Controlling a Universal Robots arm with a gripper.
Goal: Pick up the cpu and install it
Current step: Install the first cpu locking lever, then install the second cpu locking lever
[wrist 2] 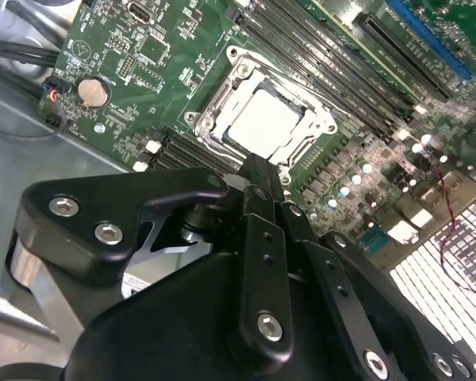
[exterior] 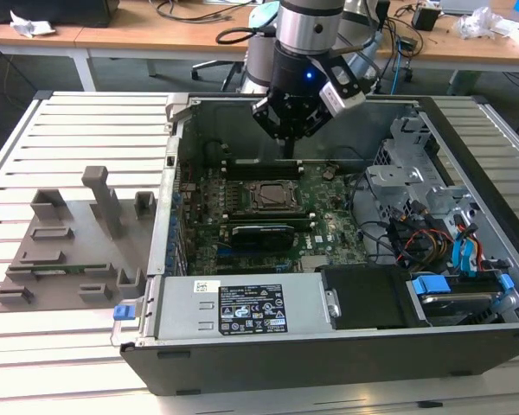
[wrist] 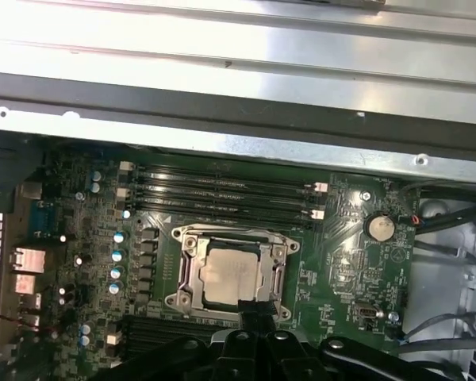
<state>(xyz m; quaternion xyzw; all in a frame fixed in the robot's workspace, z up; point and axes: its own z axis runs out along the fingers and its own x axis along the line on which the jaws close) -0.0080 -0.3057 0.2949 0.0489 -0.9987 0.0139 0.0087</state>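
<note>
Exterior view first: I have the gripper (exterior: 291, 143) hanging inside the open computer case (exterior: 467, 346), above the socket frame (exterior: 270, 196), which I'll use as my landmark. It sits roughly in the middle of the green motherboard (exterior: 329, 226).

In both wrist views the cpu (wrist 2: 263, 125) lies flat inside that frame, silvery top up, square to the frame's edges as far as I can judge. In the first wrist view the cpu (wrist: 232, 279) shows the same way, with the dark tip of the gripper's finger (wrist: 255, 316) over the frame's near edge, just beside the chip. Nothing is clamped in the gripper; its fingers look drawn together into one narrow tip in the second wrist view, and I see no gap between them.

My read on progress: the pick-up and the placing appear done, since the chip rests in its seat. I cannot tell from here whether the frame's retention plate or lever is closed over it, so locking may remain.

As for writing: a black label (exterior: 251, 311) with white print sits on the metal box well in front of the socket frame, toward the case's near wall. I can't make out its text. Beside the frame lie the memory slots (wrist: 222, 190) and a round coin battery (wrist: 380, 227).
</note>
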